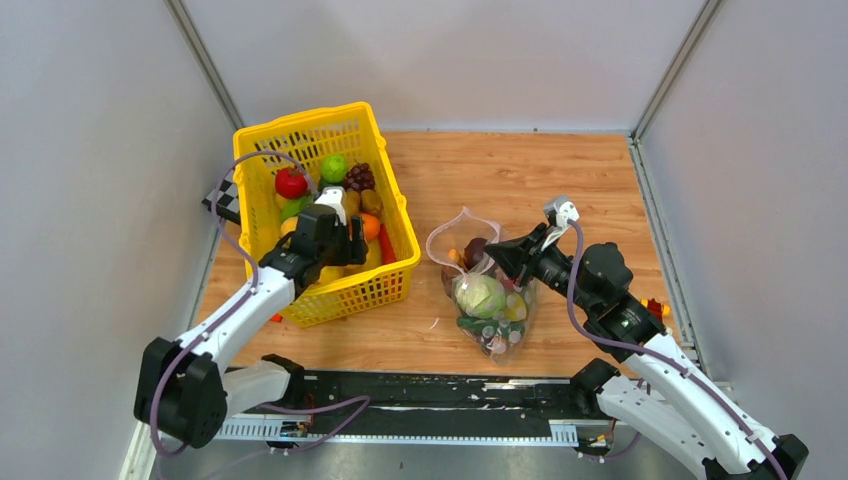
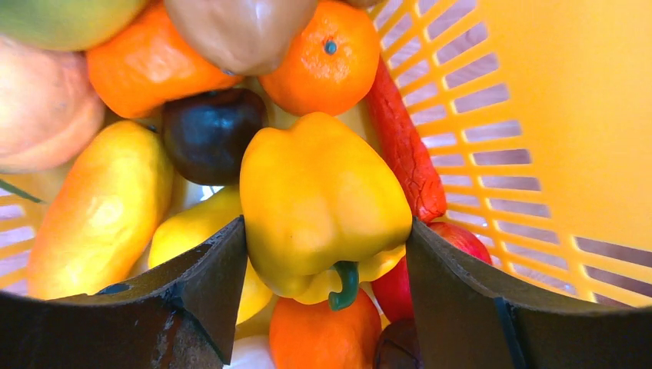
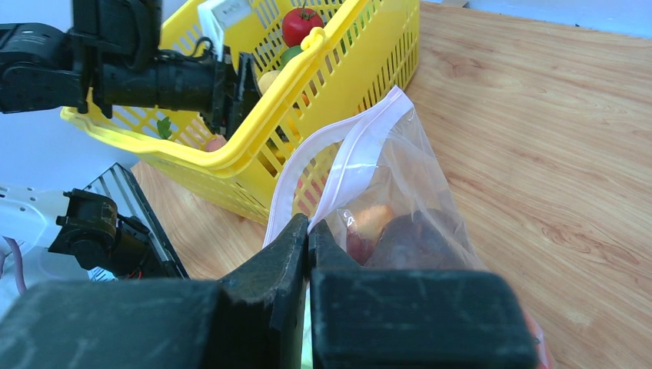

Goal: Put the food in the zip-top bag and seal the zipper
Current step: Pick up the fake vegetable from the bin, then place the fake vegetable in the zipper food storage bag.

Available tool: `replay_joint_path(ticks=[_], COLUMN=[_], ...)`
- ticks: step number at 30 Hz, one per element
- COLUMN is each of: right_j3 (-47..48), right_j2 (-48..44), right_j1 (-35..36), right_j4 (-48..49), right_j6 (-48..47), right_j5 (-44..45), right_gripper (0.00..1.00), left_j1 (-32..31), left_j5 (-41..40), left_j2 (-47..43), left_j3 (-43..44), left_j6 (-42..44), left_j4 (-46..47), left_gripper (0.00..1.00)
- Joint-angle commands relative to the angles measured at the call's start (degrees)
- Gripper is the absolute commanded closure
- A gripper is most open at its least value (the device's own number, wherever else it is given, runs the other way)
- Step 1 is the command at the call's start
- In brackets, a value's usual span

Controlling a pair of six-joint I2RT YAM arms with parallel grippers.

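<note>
Jaws of left gripper (image 2: 325, 231) wide, flanking yellow pepper (image 2: 319, 184) in basket (image 1: 350, 290), stem toward wrist (firm grip or not: cannot tell). Right of basket lies zip-top bag (image 1: 492, 300), mouth facing it, rim pinched up by closed right gripper (image 3: 307, 228).

I noted bright, even light with only soft shadows beside the yellow basket (image 1: 350, 290). The yellow pepper (image 2: 319, 192) carried pale sheen, and the fingers (image 3: 415, 315) of the right gripper (image 3: 308, 231) looked soft, out of focus.
</note>
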Motion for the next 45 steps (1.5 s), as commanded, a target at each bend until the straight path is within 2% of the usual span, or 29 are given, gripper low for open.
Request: replay_joint_path(ticks=[1, 6, 15, 23, 29, 41, 45], right_j3=[1.8, 1.8, 2.0, 2.0, 2.1, 2.0, 2.0], right_j2=[-0.5, -0.6, -0.7, -0.4, -0.3, -0.3, -0.7], right_j1=[0.2, 0.1, 0.1, 0.1, 0.2, 0.2, 0.2], right_j4=[2.1, 2.1, 2.0, 2.5, 2.6, 2.9, 2.9], right_j6=[-0.3, -0.2, 0.1, 0.6, 0.8, 0.9, 1.0], right_j5=[0.4, 0.2, -0.2, -1.0, -1.4, -2.1, -2.6], right_gripper=[0.97, 0.97, 0.97, 0.97, 0.97, 0.97, 0.97], left_j1=[0.2, 0.2, 0.2, -1.0, -5.8, -16.9, -20.0], left_j5=[-1.2, 0.8, 10.6, 19.2, 21.2, 18.7, 17.1], left_j2=[-6.0, -11.3, -21.3, -26.6, -25.5, -20.5, -17.5], left_j3=[0.4, 1.5, 4.1, 4.8, 5.4, 4.6, 6.0], left_j6=[-0.2, -1.1, -4.1, -7.1, -6.5, -7.2, -6.5], left_j4=[0.7, -0.4, 1.5, 6.9, 10.0, 20.9, 22.0], left_gripper=[0.51, 0.52, 0.52, 0.52, 0.52, 0.52, 0.51])
